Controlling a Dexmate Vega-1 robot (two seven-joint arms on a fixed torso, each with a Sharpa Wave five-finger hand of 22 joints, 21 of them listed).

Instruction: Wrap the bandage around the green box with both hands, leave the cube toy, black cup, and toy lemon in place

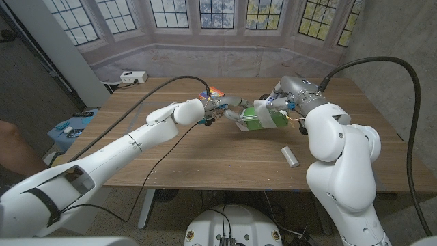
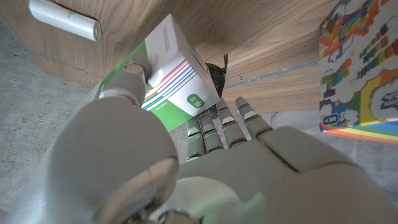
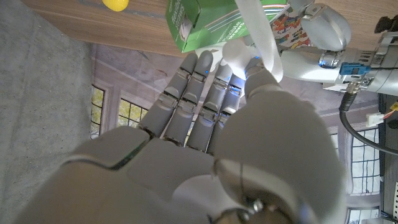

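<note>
I have the green and white cardboard box (image 1: pixel 261 117) lifted off the wooden desk (image 1: pixel 205 154), held between my two hands near the middle of it. My left hand (image 1: pixel 217 109) reaches in from one side; in the left wrist view its fingers (image 2: pixel 214 127) are stretched toward the box (image 2: pixel 177 84), with the thumb lying against the box's side, so I read it as gripping the box. My right hand (image 1: pixel 280 102) meets the box from the opposite side. In the right wrist view its fingers (image 3: pixel 193 93) sit close together just under the box (image 3: pixel 205 25), and the thumb presses a strip of white bandage (image 3: pixel 258 31) that runs across the box. Whether those fingers also clamp the box itself, I cannot tell.

Just beyond my left fingers sits the multicoloured cube toy (image 2: pixel 357 71). A white cylindrical roll (image 1: pixel 291 156) lies on the desk nearer the robot than my right fingers. A yellow toy lemon (image 3: pixel 115 4) rests on the desk past the box.
</note>
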